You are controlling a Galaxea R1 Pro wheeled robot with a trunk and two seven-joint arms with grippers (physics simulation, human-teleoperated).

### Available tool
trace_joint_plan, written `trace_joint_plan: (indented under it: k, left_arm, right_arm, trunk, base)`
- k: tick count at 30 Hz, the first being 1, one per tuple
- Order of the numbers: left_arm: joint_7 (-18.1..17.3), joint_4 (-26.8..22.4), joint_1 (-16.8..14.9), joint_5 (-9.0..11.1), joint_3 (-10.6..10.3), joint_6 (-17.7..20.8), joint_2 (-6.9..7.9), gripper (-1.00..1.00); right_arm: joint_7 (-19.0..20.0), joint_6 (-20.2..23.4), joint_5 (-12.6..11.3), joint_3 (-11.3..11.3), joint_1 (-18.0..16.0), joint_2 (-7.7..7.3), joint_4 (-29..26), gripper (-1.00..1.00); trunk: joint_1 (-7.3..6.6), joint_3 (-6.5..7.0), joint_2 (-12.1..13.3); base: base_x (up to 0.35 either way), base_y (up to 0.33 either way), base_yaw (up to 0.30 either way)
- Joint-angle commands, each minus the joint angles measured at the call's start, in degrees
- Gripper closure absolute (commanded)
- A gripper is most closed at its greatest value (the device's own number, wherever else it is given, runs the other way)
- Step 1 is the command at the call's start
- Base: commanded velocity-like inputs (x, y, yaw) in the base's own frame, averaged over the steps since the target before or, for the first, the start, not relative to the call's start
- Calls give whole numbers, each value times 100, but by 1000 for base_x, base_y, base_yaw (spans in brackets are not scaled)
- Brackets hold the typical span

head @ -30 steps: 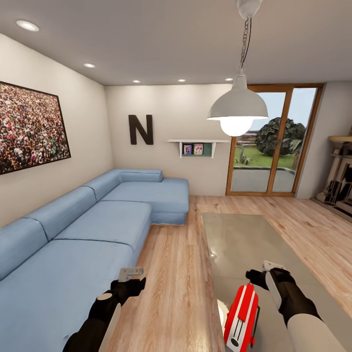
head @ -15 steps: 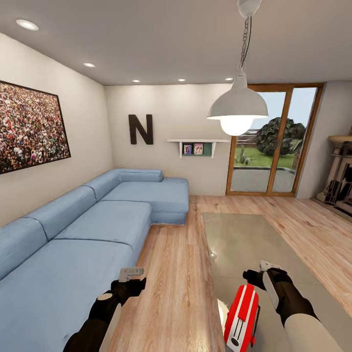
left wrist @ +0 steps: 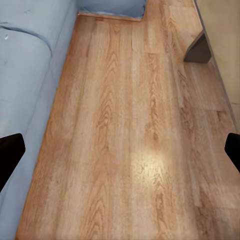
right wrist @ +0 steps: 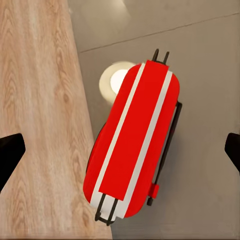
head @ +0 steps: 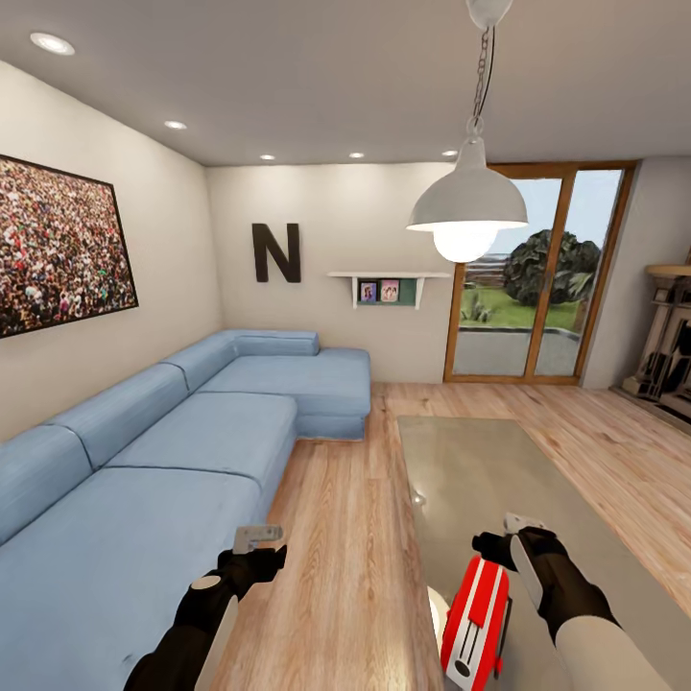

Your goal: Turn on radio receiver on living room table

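Observation:
The radio receiver [head: 475, 622] is glossy red with white stripes and lies at the near left corner of the glossy grey table [head: 499, 461]. In the right wrist view the radio receiver [right wrist: 135, 145] has its striped side facing up, with a thin black handle along one edge. My right gripper [head: 506, 537] hovers just beyond and above it. This right gripper [right wrist: 120, 152] is open, and its dark fingertips [right wrist: 10, 155] stand wide to either side of the radio without touching it. My left gripper [head: 257, 539] hangs open over the wood floor between the sofa and the table.
A long blue sectional sofa [head: 173, 451] runs along the left. A white pendant lamp [head: 467, 213] hangs over the table. Light wood floor [left wrist: 130, 140] lies under the left gripper, with the table's grey angled base [left wrist: 197, 47] at one side. Glass doors [head: 533, 278] stand at the back.
My right gripper has drifted slightly left, closer over the far end of the radio. The left arm and the radio have not moved.

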Motion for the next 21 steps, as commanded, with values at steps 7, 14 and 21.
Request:
trace_joint_plan:
  k: [7, 14, 21]
  left_arm:
    - [0, 0, 0, 0, 10, 0, 7, -100]
    - [0, 0, 0, 11, 13, -2, 9, -100]
    - [-23, -8, 0, 47, 9, -59, 2, -100]
  right_arm:
    - [5, -24, 2, -17, 0, -2, 121, -100]
    - [7, -26, 6, -18, 0, -2, 126, -100]
    - [7, -31, 9, -18, 0, -2, 126, -100]
  trunk:
    - [0, 0, 0]
    - [0, 0, 0]
    - [0, 0, 0]
  base:
    - [0, 0, 0]
    - [0, 0, 0]
    - [0, 0, 0]
